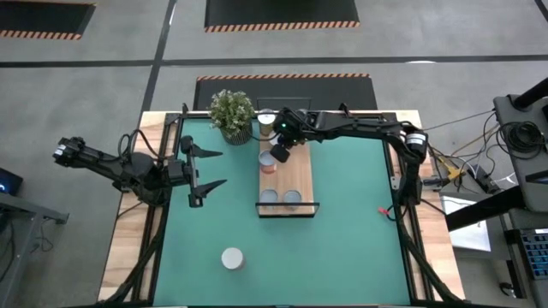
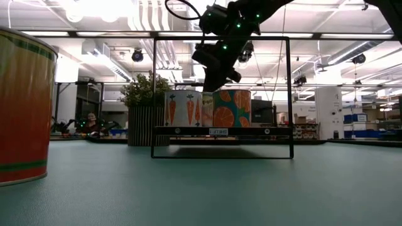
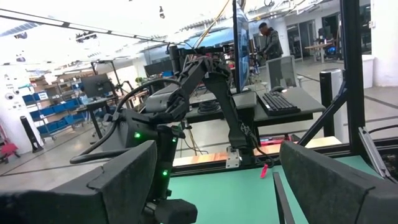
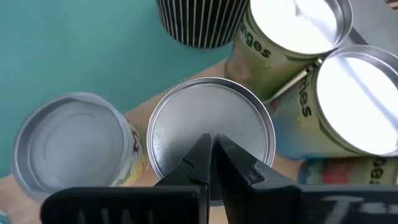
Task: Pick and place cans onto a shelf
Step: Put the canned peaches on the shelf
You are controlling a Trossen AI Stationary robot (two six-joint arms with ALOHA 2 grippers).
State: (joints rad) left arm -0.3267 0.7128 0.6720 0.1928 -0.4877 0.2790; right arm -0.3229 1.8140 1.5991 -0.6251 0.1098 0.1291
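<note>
Nearest on the green tabletop (image 1: 342,222) stands one lone can (image 1: 232,257), well apart from the rest; in the low view its side shows red over a green band. It looks rigid and smooth-walled, probably light enough for one claw, and best taken across the round side below the rim, since the flat lid offers nothing to pinch. The left claw (image 1: 208,168) waits at the left with fingers spread, holding nothing. Farther off, the shelf (image 1: 298,175) carries several cans; labels picture carrots and orange slices, one reading "anges". The right claw (image 4: 212,163) hangs over a silvery lid (image 4: 211,121) at the far end, fingers together, gripping nothing.
</note>
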